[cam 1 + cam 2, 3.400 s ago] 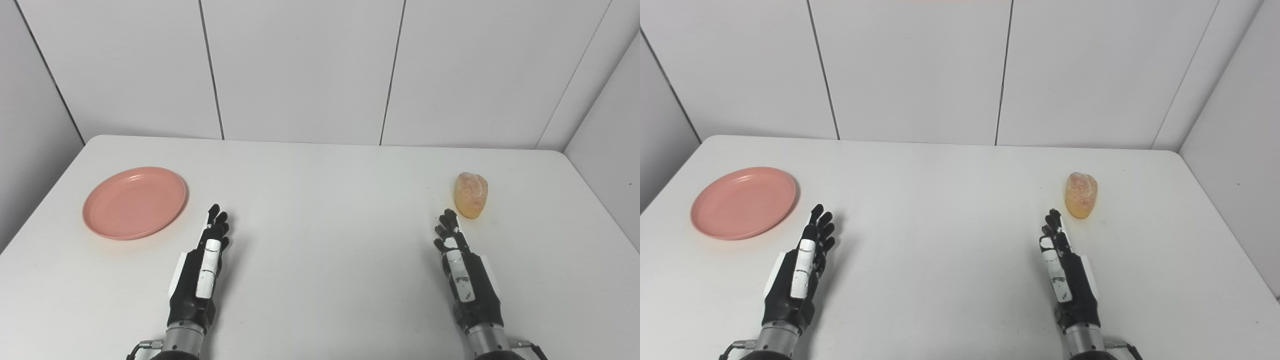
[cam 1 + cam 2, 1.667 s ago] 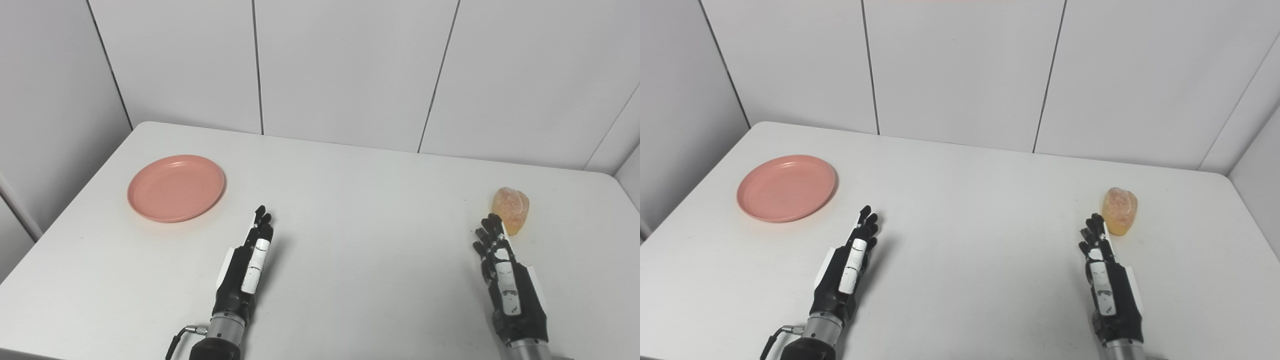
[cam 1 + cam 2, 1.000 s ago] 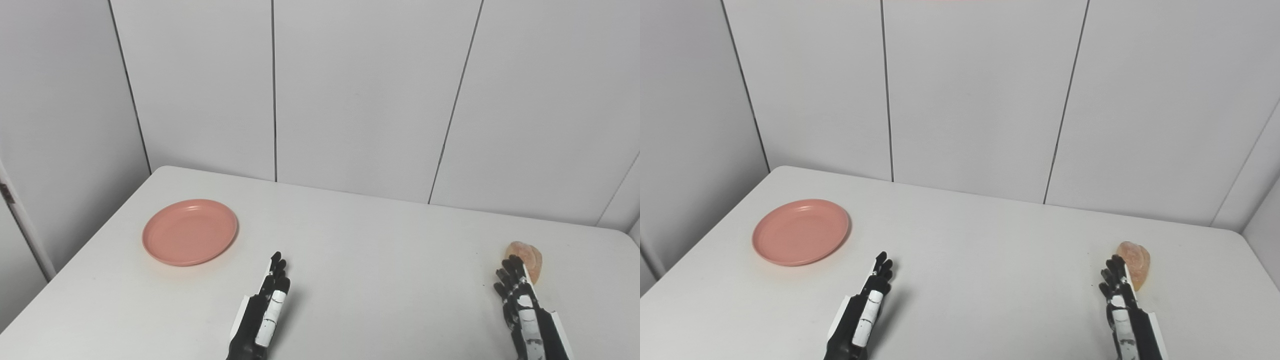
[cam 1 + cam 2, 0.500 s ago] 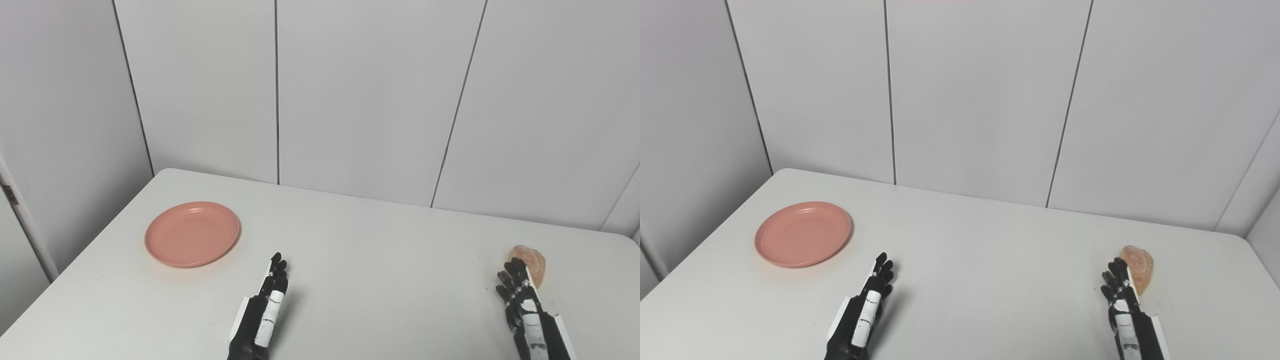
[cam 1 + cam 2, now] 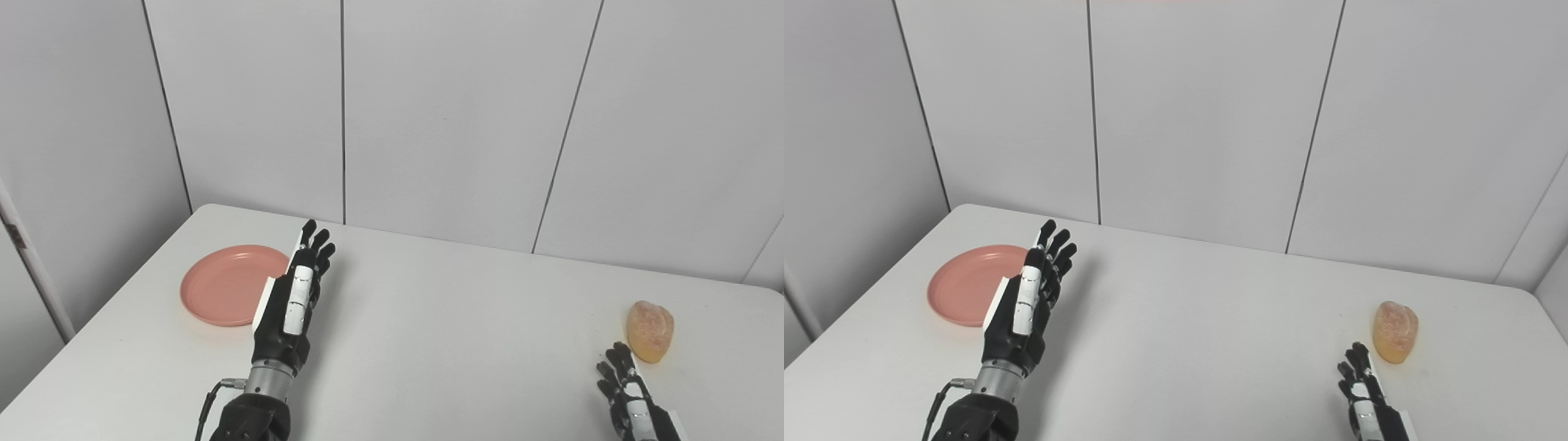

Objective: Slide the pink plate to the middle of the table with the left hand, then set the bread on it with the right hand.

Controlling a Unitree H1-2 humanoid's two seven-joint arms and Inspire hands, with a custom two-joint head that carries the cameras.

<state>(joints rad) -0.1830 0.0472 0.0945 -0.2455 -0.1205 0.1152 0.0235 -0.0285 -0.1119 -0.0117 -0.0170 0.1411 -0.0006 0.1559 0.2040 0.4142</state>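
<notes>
Resting low at the near edge of the white desk [image 5: 465, 318], the black-and-white right hand [image 5: 628, 392] holds nothing, its fingers apart. Just beyond it and slightly to its right stands the rounded golden bread roll [image 5: 650, 331], untouched. The left hand [image 5: 294, 306] hangs raised, fingers spread and empty, overlapping the right rim of the round pink plastic plate [image 5: 223, 291] behind it; contact cannot be judged.

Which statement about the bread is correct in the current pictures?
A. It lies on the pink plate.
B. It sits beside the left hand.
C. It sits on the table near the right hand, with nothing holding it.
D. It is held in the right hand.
C: the bread rests on the table, just beyond the open right hand, far from the pink plate.
</notes>
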